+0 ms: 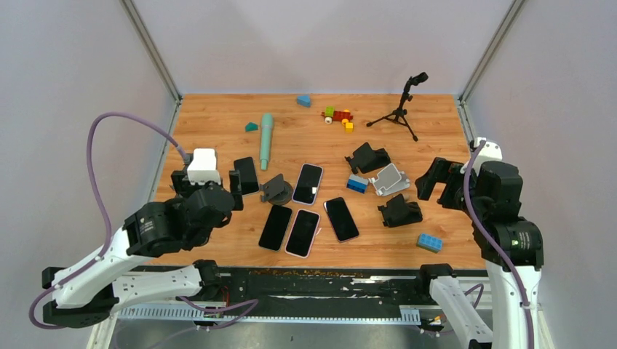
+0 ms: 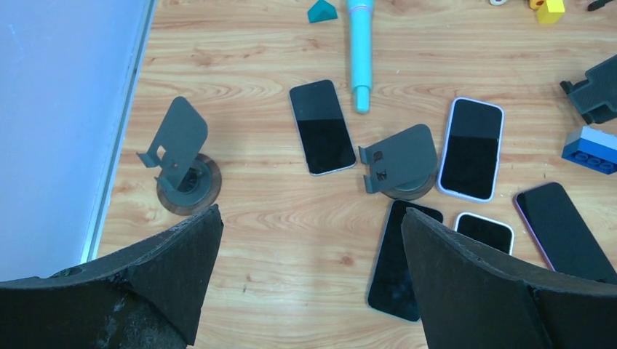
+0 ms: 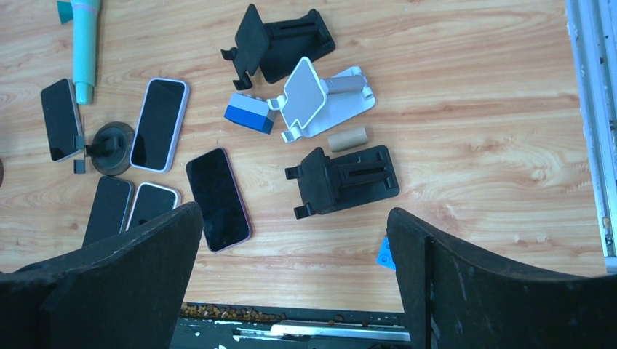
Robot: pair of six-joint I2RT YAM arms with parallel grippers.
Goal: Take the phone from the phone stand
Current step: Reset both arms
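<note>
While five phones lie flat on the table, the left hand and right hand stand open.

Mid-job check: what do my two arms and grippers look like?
The left arm and right arm share white links and black joint housings. A purple cable loops alongside the left; another runs down the right. A white block tops the left wrist. The left gripper and right gripper have broad, matte black, wedge-shaped fingers.

We can read no text, label, brand, number or sign anywhere; the phones lying on the surface show only dark, blank screens.
</note>
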